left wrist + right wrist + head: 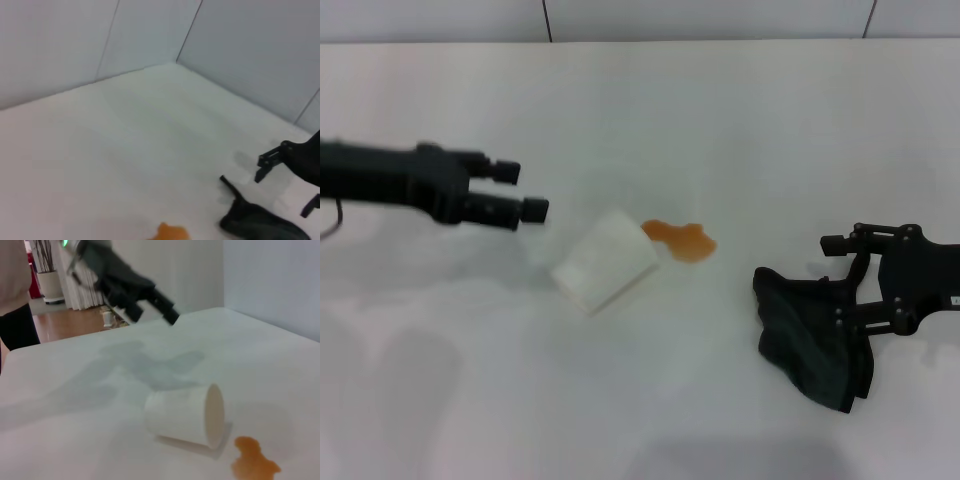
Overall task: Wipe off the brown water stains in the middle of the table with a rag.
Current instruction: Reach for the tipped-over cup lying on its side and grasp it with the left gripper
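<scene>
The brown water stain [682, 239] lies mid-table on the white table [650, 110]; it also shows in the left wrist view [167, 232] and the right wrist view [255, 463]. The black rag [808, 338] lies crumpled on the table to the right of the stain, also seen in the left wrist view [262, 225]. My right gripper [845, 315] is open and straddles the rag's right side; the left wrist view [282, 190] shows its fingers apart above the cloth. My left gripper [520, 190] is open and empty, hovering left of the stain.
A white paper cup [605, 262] lies on its side just left of the stain, its mouth toward the stain [187, 415]. A person [15, 300] stands beyond the table's far side in the right wrist view. Grey walls border the table's back.
</scene>
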